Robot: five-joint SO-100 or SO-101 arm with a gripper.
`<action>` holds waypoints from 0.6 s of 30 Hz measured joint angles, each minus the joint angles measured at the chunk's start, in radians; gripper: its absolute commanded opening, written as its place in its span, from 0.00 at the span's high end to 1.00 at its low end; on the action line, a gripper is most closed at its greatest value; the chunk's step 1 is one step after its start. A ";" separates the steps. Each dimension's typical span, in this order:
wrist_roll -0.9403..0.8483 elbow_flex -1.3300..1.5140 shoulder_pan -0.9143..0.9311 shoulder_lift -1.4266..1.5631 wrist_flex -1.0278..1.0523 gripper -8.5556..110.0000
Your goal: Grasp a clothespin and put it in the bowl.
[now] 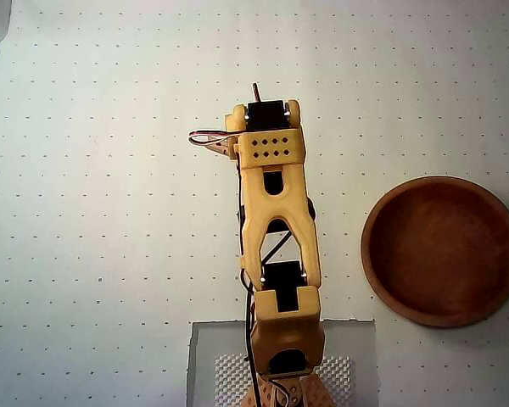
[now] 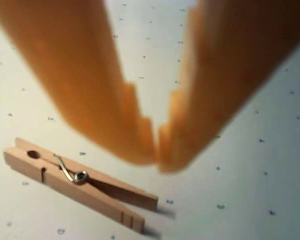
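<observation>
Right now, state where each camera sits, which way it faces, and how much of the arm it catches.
Overhead view: fixed above the table, looking straight down on the dotted mat, the arm seen from its base upward, and the bowl at right.
Wrist view: riding on the gripper, looking down past its fingertips, which meet, at the clothespin lying flat at lower left.
Shared: the dotted mat and the clothespin; the arm hides most of the clothespin from above.
</observation>
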 measured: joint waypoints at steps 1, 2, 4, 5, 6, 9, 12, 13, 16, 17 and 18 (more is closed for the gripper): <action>-0.005 -0.032 0.000 -0.034 0.000 0.95; -0.009 -0.063 0.000 -0.069 0.000 0.95; -0.020 -0.129 0.002 -0.137 0.000 0.95; -0.026 -0.152 0.006 -0.156 0.000 0.95; -0.031 -0.173 0.012 -0.175 0.000 0.95; -0.052 -0.232 0.029 -0.225 0.000 0.95; -0.074 -0.279 0.038 -0.273 0.000 0.95; -0.083 -0.293 0.046 -0.291 0.000 0.95; -0.103 -0.316 0.069 -0.325 0.000 0.95; -0.112 -0.324 0.077 -0.336 0.000 0.95; -0.121 -0.333 0.084 -0.347 0.000 0.95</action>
